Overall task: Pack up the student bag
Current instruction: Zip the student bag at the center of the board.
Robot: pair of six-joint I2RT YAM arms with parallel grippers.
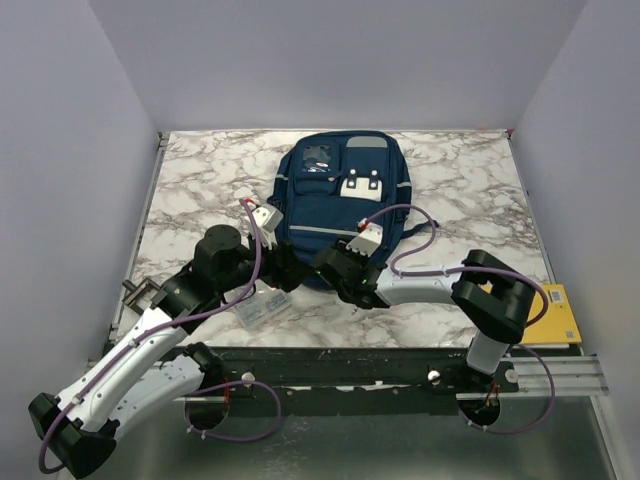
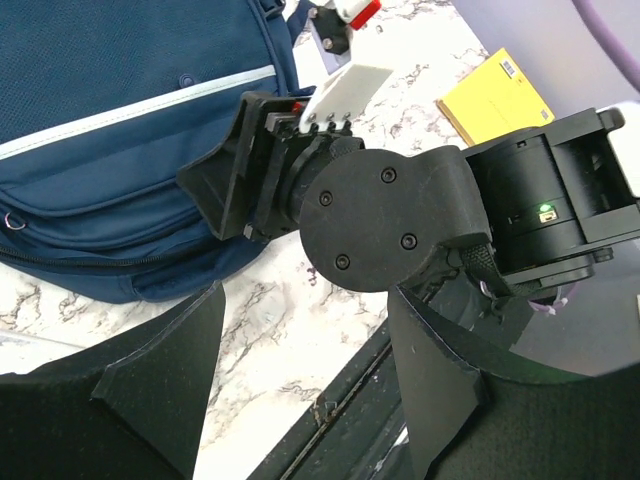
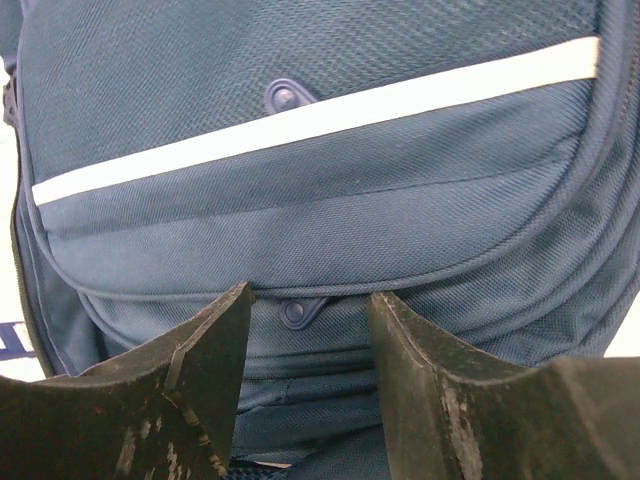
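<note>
I judge the step is catching the small zip tab (image 3: 300,311) on the front pocket of the bag (image 1: 335,195): I'd ease in until the tab sits square between the jaws, then pinch tab alone, no cloth. The bag lies flat at twelve o'clock. My right gripper (image 3: 310,296) reaches from four o'clock, spread and empty; the left gripper (image 2: 305,300) hovers at the bag's seven o'clock corner, likewise spread

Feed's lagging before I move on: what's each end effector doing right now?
Left end effector: open, holding nothing.
Right end effector: open over the student bag, zipper pull between the jaws, not gripped.
</note>
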